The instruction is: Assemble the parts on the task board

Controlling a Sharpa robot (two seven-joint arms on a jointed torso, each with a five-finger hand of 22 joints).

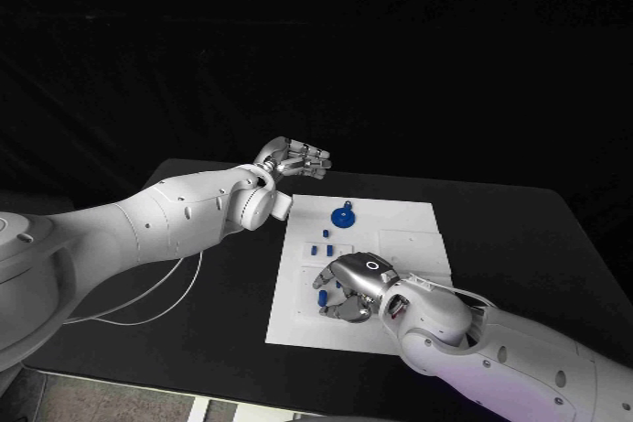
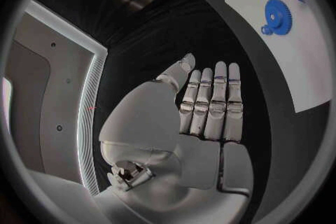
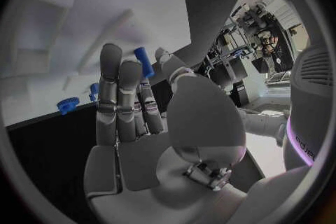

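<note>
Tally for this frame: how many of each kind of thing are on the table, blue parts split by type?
board: 1
gear: 1
loose pegs: 4
held peg, pinched by the right hand: 1
Total: 7

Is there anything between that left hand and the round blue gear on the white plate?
Nothing visible does. The left hand hovers open beyond the task board's far corner, and only bare black table and white plate separate it from the blue gear. The right hand works farther along the board.

text: none legible | right arm (image 3: 307, 140): faint marking, possibly letters, unreadable
</note>
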